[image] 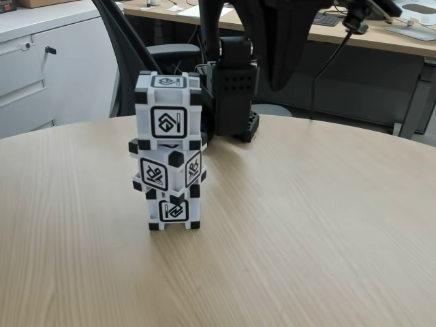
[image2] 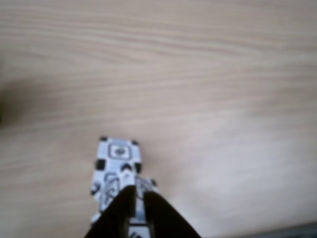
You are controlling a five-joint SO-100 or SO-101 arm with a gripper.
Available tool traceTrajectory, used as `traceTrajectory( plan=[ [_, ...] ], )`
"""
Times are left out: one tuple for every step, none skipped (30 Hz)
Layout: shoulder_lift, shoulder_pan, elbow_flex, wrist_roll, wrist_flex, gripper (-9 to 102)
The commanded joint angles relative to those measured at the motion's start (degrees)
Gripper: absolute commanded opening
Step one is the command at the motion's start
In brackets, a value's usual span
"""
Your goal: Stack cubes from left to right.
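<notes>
Where the fixed view looks across the round wood-grain worktop (image: 306, 231), the three cubes stand as one stack left of centre, just in front of the black arm base (image: 231, 92). Bottom cube (image: 174, 210) sits flat on the worktop; middle cube (image: 167, 168) is rotated approx. a corner toward the camera, so its edges overhang the one below; top cube (image: 169, 109) sits square-on w/ a symbol face to the camera. Stack looks upright, slightly uneven. In the wrist view the same stack shows from above at bottom left, top face w/ black corners visible, img blurred. Gripper (image2: 136, 198) enters from the bottom edge, dark fingers (image2: 158, 213) close together w/ only a narrow slit between, beside the stack and holding nothing. Office chair (image: 136, 61), white cabinet (image: 48, 68) and desks (image: 381, 34) in bkgd.
</notes>
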Motion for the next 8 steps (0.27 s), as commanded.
traceTrajectory(
  plan=[
    [1.5,0.4,-0.4,-0.9,0.9,0],
    [1.5,0.4,-0.4,-1.1,0.9,0],
    [1.5,0.4,-0.4,-1.2,0.9,0],
    [1.5,0.4,-0.4,-1.3,0.9,0],
    [1.5,0.4,-0.4,-1.3,0.9,0],
    [1.5,0.4,-0.4,-1.4,0.9,0],
    [1.5,0.4,-0.4,-1.5,0.9,0],
    [1.5,0.4,-0.4,-1.6,0.9,0]
  ],
)
